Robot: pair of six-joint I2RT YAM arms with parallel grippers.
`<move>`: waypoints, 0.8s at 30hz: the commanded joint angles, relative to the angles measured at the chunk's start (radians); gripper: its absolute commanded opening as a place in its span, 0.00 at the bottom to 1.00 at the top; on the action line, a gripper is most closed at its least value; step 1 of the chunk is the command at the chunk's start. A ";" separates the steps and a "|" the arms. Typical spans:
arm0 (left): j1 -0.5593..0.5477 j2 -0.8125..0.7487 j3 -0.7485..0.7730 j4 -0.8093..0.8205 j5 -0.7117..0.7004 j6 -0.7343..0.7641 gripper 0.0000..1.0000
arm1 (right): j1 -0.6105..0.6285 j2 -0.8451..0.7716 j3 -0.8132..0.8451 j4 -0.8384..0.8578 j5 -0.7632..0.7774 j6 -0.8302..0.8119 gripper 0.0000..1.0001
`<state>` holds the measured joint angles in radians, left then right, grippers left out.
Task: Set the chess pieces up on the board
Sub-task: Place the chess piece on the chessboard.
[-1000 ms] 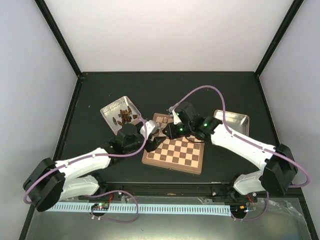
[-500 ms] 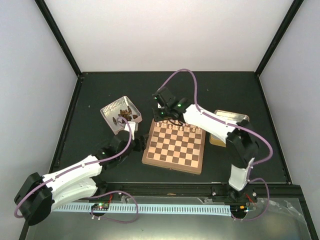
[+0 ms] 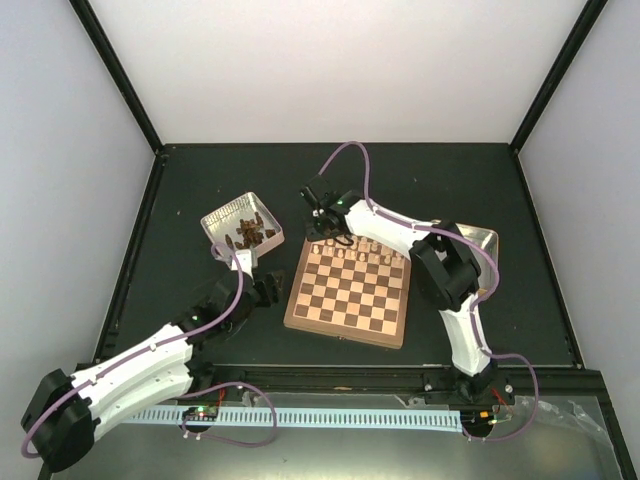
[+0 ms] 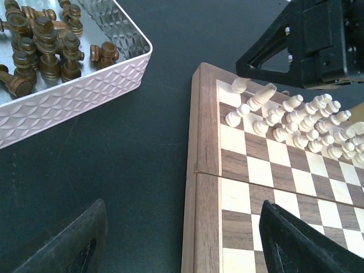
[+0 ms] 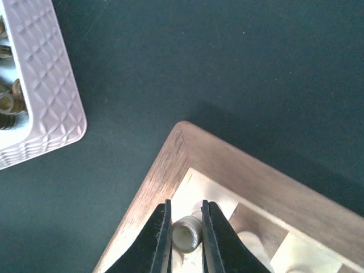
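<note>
- A cream chess piece is clenched between the right gripper's jaws at the board's far-left corner square.
- The left gripper is spread wide and empty beside the board's left rim.
- The other cream pieces are ranked along the far edge.

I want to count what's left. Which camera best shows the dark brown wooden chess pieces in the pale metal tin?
Left wrist view: the dark brown wooden chess pieces show close up, shapes distinct, though the frame crops the pale metal tin. The top view gives a dark cluster; the right wrist, a few at its edge.
</note>
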<state>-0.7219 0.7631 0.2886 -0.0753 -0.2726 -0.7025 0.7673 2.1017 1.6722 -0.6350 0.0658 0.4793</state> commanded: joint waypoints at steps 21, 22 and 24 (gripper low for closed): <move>0.020 0.021 0.010 0.004 0.007 -0.013 0.75 | -0.018 0.049 0.049 -0.038 -0.013 -0.027 0.21; 0.021 0.022 0.011 0.003 0.008 -0.012 0.75 | -0.019 0.045 0.049 -0.039 -0.009 -0.028 0.23; 0.021 0.022 0.015 0.003 0.007 -0.009 0.76 | -0.019 0.038 0.052 -0.042 -0.002 -0.028 0.25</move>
<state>-0.7071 0.7811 0.2886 -0.0750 -0.2684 -0.7109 0.7544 2.1555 1.7191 -0.6636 0.0418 0.4519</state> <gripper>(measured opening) 0.754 0.238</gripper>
